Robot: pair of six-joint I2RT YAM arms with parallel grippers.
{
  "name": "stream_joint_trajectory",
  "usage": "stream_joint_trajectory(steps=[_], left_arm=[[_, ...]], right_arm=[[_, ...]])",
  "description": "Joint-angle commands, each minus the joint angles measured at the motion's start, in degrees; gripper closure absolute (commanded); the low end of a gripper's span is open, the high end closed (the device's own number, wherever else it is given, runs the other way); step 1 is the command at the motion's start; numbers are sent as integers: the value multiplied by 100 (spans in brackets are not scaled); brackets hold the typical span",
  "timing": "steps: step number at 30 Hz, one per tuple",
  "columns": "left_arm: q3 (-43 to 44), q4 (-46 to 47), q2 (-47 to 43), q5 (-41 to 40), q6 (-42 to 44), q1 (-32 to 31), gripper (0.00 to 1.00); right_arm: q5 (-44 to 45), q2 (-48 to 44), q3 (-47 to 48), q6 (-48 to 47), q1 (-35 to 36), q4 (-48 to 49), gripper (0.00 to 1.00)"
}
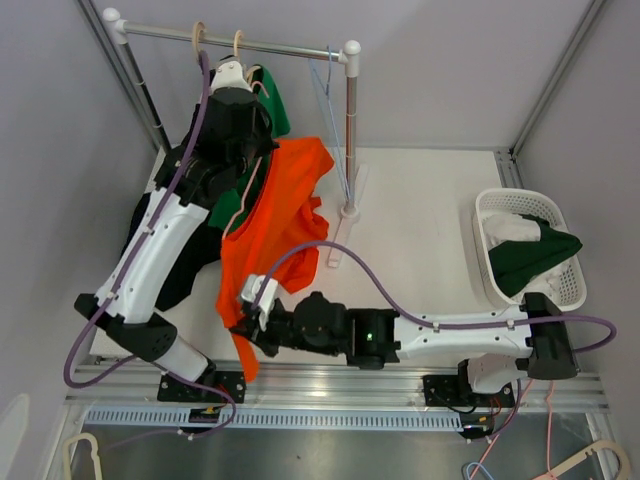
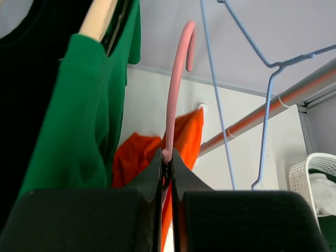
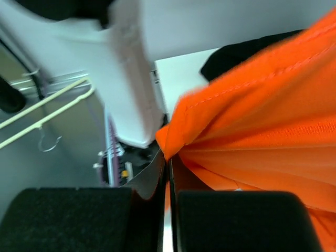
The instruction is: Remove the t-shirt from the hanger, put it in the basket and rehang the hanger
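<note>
Top external view shows me the orange t-shirt (image 1: 285,195) stretched slantwise over the left part of the table (image 1: 430,220), between the clothes rail (image 1: 270,44) at the back and the near edge. Its upper part lies against the left arm (image 1: 160,245), which reaches up toward the rail. Its lower hem goes down to the right arm (image 1: 440,335), which lies across the front of the table.

From the left wrist camera I see the left gripper (image 2: 167,157) pressed together on the thin stem of the pink hanger (image 2: 176,89), with no gap beside the stem. The hook of this hanger stands in the air and touches no rail in this view. The orange cloth hangs beyond the fingers. Whether the shirt sits fully on the hanger's shoulders, I cannot tell. Just to the left a green garment (image 2: 73,121) hangs on a wooden hanger (image 2: 100,18), and beside it a black garment (image 2: 21,79). To the right is a blue wire hanger (image 2: 268,100), close to the rail.

From the right wrist camera, the right gripper (image 3: 168,160) is clamped on a corner of the orange cloth, and the fabric spreads out from the fingers to the right in folds.

A white basket (image 1: 495,205) at the right side of the table holds green and white cloth, well apart from both grippers.
</note>
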Motion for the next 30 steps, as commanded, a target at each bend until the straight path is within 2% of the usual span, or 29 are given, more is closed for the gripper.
stream_joint_trajectory(steps=[1,4,5,9,11,12,14,15,17,18,24,26,28,30], left_arm=[[641,546,187,19,24,19,99],[1019,178,364,177,41,45,99],[1359,-215,347,239,7,45,99],[1039,-588,-434,898,-11,36,99],[-20,-492,-978,1293,-2,28,99],[-626,-361,-1546,1355,-11,28,99],[-1183,-264,-2112,1505,50,19,99],[-1856,-281,-2611,1496,59,28,99],[-2239,-263,-3079,1452,164,28,99],[-2702,-255,-3525,1435,217,28,99],[-3532,61,-4645,855,542,28,99],[-3708,228,-4742,802,586,28,99],[-3761,290,-4708,837,517,28,99],[-3805,378,-4558,959,481,28,99]], right_arm=[[275,-113,-135,305,467,189,100],[785,-33,-328,507,452,128,100],[934,-68,-390,569,390,93,100],[1216,-480,-741,780,-251,31,100],[1496,-831,-856,789,-636,-126,100],[1872,-937,-856,806,-752,-240,100],[2287,-1244,-786,903,-1120,-669,100],[2585,-1342,-742,1051,-1235,-968,100],[2824,-1552,-733,1149,-1490,-1442,100],[2929,-1780,-768,1175,-1518,-1567,100],[4335,-2686,-786,1712,-1535,-2842,100],[4948,-3117,-725,1441,-1640,-2869,100],[5101,-3372,-454,906,-1981,-2677,100],[5321,-3592,-146,37,-2316,-2160,100]])
